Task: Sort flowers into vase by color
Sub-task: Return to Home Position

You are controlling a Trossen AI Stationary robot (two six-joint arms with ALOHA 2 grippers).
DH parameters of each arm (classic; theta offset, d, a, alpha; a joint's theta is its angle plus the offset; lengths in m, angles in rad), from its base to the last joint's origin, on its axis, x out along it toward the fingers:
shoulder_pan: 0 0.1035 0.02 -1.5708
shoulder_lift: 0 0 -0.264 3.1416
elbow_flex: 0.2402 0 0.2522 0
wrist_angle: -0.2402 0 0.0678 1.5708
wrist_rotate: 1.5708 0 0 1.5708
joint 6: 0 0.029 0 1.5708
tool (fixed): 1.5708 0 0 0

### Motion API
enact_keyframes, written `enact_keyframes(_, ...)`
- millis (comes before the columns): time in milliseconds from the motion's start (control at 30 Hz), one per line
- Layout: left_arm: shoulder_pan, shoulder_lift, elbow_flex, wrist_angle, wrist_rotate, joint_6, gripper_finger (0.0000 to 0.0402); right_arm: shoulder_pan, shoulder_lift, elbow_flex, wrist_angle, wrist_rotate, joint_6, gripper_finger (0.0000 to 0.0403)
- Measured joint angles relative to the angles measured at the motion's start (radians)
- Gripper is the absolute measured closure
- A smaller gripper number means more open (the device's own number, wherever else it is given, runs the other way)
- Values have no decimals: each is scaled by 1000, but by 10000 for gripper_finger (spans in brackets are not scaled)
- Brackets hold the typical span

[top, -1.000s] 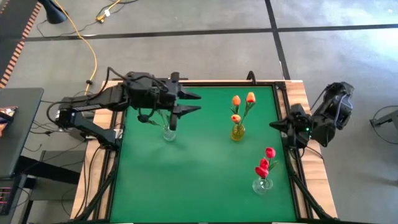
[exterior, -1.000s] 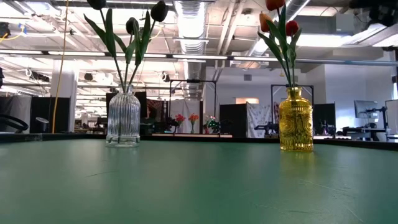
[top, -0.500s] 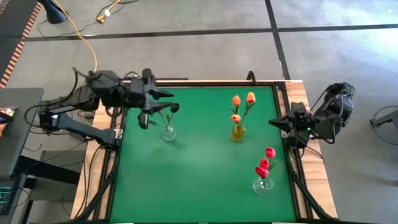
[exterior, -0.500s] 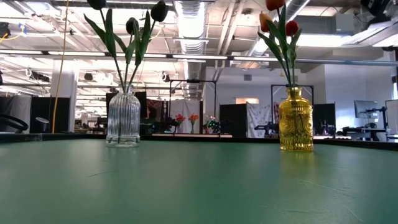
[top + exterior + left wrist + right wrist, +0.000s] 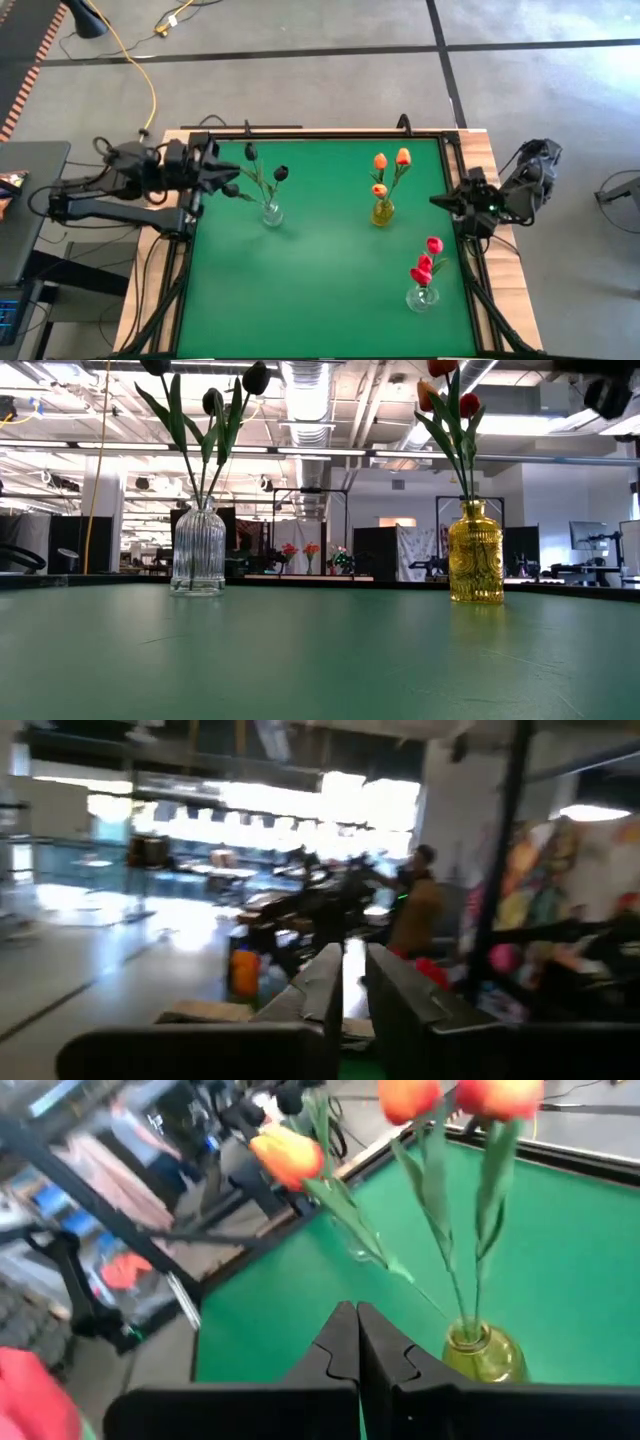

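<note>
Sorting looks finished: three black tulips [image 5: 281,173] stand in the ribbed clear vase [image 5: 271,214] at about 10 o'clock from mat centre, three orange tulips [image 5: 380,161] in the yellow vase [image 5: 381,213] at 2 o'clock, and three red tulips [image 5: 434,244] in the plain clear vase [image 5: 422,297] at 4 o'clock. No loose stem lies on the mat, so I judge that only parking the arms is left. The left gripper [image 5: 354,960] sits at the mat's 9–10 o'clock edge, near the black bunch but apart from it, with a narrow gap between its fingers and nothing in it. The right gripper [image 5: 357,1312] waits at the 3 o'clock edge, pointed at the yellow vase, fingers pressed together and empty. The surface is a flat green mat [image 5: 320,290] in a dark frame on a wooden table [image 5: 492,150]. Grey floor surrounds it, with a yellow cable [image 5: 152,95] trailing off at 11 o'clock. The low view shows an open hall with ceiling ducts, strip lights and other benches. A blurred person [image 5: 415,910] stands far off.
</note>
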Motion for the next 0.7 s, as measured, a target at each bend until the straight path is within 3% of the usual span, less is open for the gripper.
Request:
enact_keyframes(167,-48,-67,-98,54,64,-18,396,-55,-121,-125,102,-4,-5,386)
enact_keyframes(367,-127,-104,-176,57,68,0,401,-133,-213,-232,200,-48,-38,386)
enact_keyframes(700,-248,-52,-333,213,132,40,401,-260,-277,-332,230,-150,-43,386)
